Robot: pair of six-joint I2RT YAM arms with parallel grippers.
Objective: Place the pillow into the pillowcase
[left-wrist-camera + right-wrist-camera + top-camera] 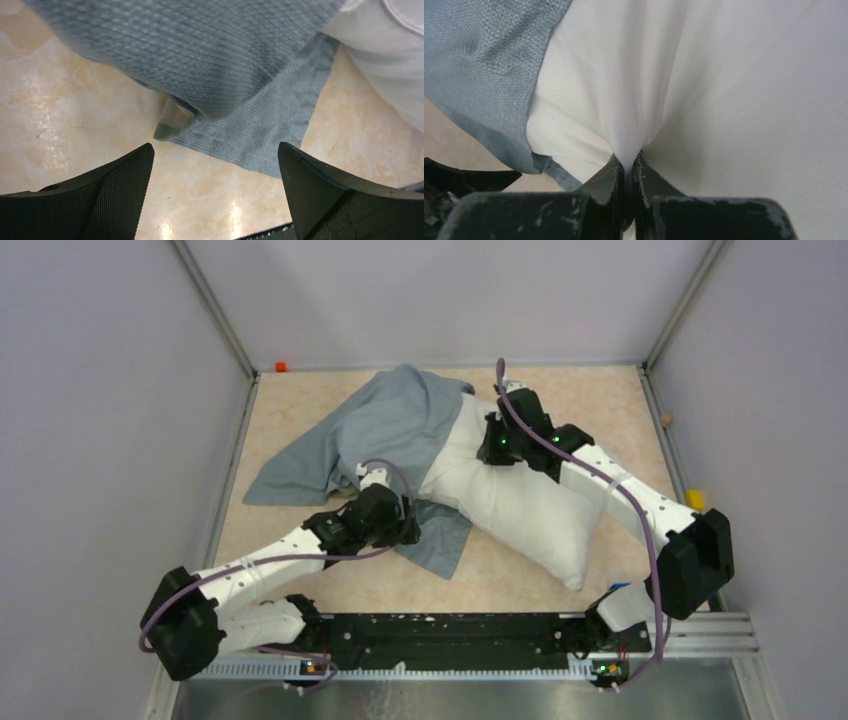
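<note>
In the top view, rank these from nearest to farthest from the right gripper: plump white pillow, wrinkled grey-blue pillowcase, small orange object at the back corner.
1. Plump white pillow, pinched in the right gripper.
2. Grey-blue pillowcase, just to its left.
3. Small orange object, at the far back-left corner.

Left hand (pixel 215 146) agape, right hand (pixel 629 159) clamped.

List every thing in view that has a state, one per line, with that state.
pillow: lying diagonally, far end tucked in the grey cloth, most of it bare.
pillowcase: limp and wrinkled, only covering the pillow's far end.
left gripper: open, holding nothing, over the pillowcase's near edge.
right gripper: shut, pinching a fold of the pillow.
</note>
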